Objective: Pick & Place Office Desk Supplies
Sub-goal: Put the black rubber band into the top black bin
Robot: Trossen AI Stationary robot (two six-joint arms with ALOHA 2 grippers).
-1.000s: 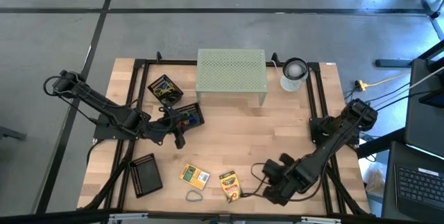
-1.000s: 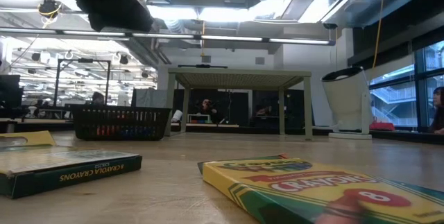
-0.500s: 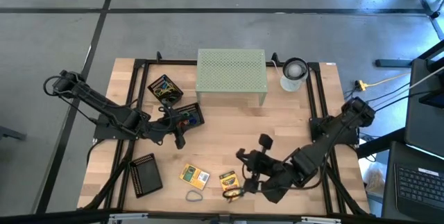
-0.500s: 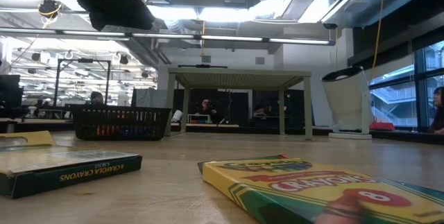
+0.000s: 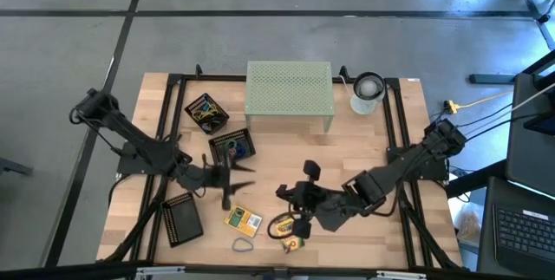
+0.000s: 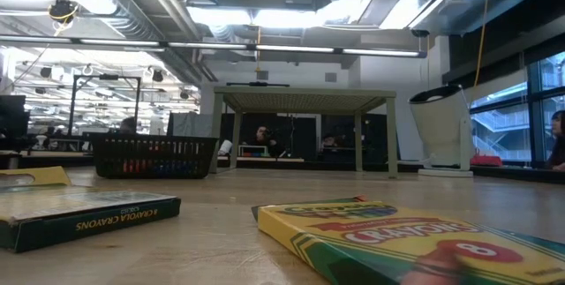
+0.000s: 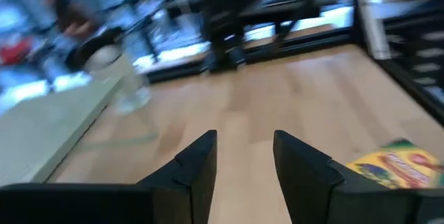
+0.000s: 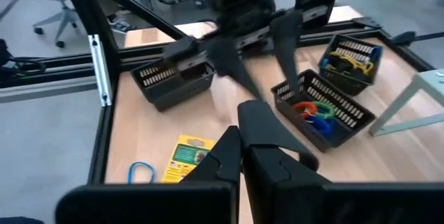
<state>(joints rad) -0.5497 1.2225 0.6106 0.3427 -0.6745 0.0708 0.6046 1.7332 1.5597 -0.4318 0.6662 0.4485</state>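
The left gripper [image 5: 236,176] had left the tray [image 5: 232,145], jaws apart and empty, while the right gripper [image 5: 289,195], jaws together, reached over the crayon box [image 5: 287,228], holding a dark curved thing up toward the left gripper.

Even, bright overhead light fills the high view, with soft short shadows under the pale green perforated metal riser [image 5: 289,94]. In the low view, ceiling strip lights glare at 12 o'clock, and the near yellow cardboard crayon box [image 6: 397,236] is fairly sharp. The left wrist view is motion-blurred throughout.
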